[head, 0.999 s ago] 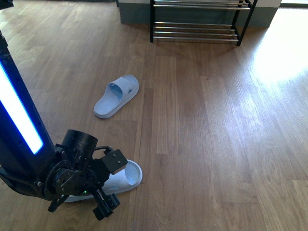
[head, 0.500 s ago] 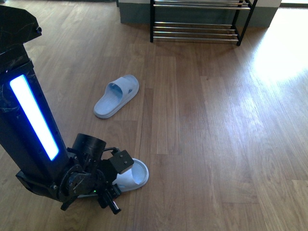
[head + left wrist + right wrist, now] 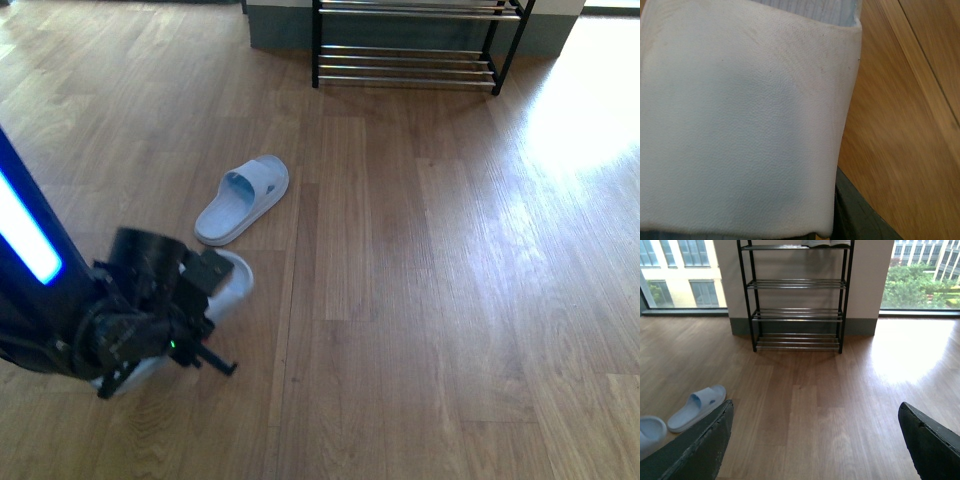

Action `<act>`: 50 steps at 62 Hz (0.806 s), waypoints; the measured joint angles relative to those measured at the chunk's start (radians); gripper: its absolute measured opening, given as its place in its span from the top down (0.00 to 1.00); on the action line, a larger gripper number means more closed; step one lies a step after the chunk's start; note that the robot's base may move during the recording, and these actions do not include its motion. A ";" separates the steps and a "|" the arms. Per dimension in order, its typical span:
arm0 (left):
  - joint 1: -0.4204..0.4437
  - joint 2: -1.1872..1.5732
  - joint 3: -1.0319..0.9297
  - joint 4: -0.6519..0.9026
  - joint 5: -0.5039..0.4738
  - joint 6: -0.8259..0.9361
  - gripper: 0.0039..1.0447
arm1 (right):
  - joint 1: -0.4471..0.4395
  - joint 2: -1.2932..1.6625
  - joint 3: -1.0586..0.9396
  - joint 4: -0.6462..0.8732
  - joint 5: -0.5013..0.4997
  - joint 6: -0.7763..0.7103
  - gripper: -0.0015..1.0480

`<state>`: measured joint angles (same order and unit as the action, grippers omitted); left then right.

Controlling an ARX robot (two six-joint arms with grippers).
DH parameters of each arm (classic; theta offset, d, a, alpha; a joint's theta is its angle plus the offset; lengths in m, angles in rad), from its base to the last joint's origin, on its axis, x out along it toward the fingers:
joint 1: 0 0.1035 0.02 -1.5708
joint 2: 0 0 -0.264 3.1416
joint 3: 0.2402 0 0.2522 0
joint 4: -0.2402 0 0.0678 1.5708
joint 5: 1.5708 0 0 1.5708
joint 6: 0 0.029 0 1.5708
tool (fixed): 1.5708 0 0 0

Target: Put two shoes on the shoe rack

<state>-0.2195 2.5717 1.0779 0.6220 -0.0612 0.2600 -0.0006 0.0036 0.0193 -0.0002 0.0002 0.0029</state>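
Left claw (image 3: 200,312): closed on one pale blue slide (image 3: 233,280). In the left wrist view, the strap of this slide (image 3: 745,120) fills most of the frame. Right claw (image 3: 815,407): spread wide, with nothing between its dark fingers (image 3: 700,445). The second slide (image 3: 243,200) lies flat on the wooden floor (image 3: 430,260), just beyond the held one. The shoe rack (image 3: 405,65) stands well apart from both slides, against the far wall.
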 joint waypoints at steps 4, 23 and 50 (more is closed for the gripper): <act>0.017 -0.112 -0.050 0.015 -0.045 -0.040 0.99 | 0.000 0.000 0.000 0.000 0.000 0.000 0.09; 0.096 -0.692 -0.361 -0.070 -0.395 -0.231 0.99 | 0.000 0.000 0.000 0.000 0.000 0.000 0.09; -0.011 -1.699 -0.764 -0.479 -0.702 -0.274 0.99 | 0.000 0.000 0.000 0.000 0.000 0.000 0.09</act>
<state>-0.2302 0.8730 0.3141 0.1432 -0.7631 -0.0143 -0.0006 0.0036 0.0193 -0.0002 0.0002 0.0029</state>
